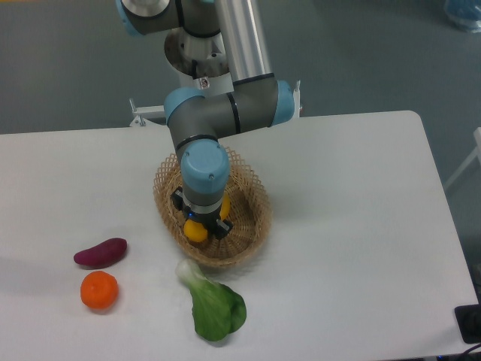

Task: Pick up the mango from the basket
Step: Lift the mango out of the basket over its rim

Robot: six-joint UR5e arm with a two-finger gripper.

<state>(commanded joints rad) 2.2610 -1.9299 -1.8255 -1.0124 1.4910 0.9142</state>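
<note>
Most of the smooth yellow-orange mango inside the oval tan wicker basket is hidden beneath our black end effector; we cannot tell its finger spread. White desk lies right.

- Tabletop: white, carrying all the produce.
- Basket: oval tan wicker, near the middle.
- Mango: yellow-orange, inside the basket, mostly hidden under the arm's wrist.
- Gripper: pointing down into the basket, jaws at the mango; grip cannot be told.
- Purple sweet potato: left of the basket.
- Orange fruit: just below the sweet potato.
- Leafy green: just in front of the basket.
</note>
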